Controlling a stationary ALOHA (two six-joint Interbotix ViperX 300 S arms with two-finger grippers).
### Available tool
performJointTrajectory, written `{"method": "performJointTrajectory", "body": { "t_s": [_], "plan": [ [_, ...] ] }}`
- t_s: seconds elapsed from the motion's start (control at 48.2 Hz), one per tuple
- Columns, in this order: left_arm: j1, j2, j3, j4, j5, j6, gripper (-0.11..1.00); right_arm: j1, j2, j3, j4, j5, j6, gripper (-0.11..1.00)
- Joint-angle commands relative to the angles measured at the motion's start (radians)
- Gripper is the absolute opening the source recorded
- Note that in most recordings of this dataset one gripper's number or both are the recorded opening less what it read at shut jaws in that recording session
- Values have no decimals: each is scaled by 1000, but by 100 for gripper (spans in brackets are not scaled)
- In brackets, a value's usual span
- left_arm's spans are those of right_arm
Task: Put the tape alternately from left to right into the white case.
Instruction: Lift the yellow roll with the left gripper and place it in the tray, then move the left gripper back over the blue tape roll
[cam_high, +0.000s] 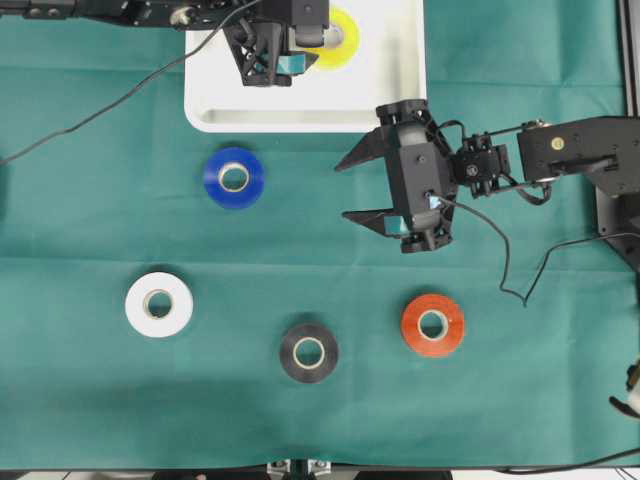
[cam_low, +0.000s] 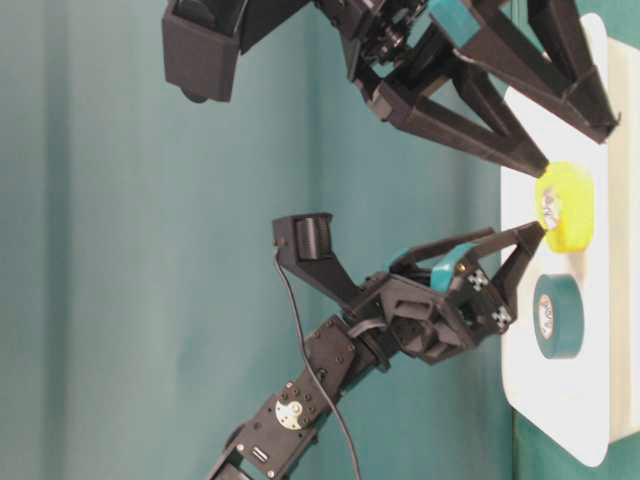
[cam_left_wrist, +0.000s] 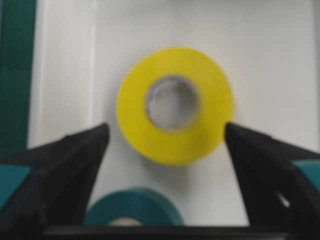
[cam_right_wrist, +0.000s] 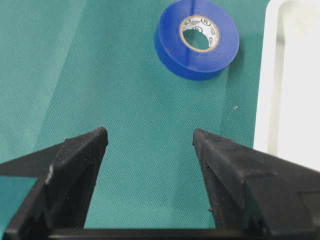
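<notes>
Tray's teal roll (cam_left_wrist: 131, 207) half cut off

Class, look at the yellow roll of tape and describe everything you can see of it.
The yellow roll of tape is a glossy ring with a pale cardboard core. It lies flat on the floor of the white case, beside a teal roll. The left tool hangs over it, open, its fingers on either side and clear of it. Nothing grips the roll.

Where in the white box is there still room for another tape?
The white case is bare along its front edge and right side. It is crowded at the back, where the yellow roll and teal roll sit with the left gripper over them.
</notes>
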Motion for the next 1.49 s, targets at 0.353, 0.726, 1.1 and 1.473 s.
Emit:
{"method": "performJointTrajectory", "body": {
  "t_s": [0.353,0.726,1.1,1.473],
  "plan": [
    [-2,-71,26,-2,-8,-6,81,5,-23,-9,2,-14,2,76],
    [-46,-163,133,-3,-6,-8,81,5,-23,-6,2,-14,2,76],
    [-164,-264,253,-5,-8,-97,81,5,-23,-6,3,-14,2,76],
    [-261,-307,336,-5,-8,-232,81,5,-23,-3,2,-14,2,76]
  ]
}}
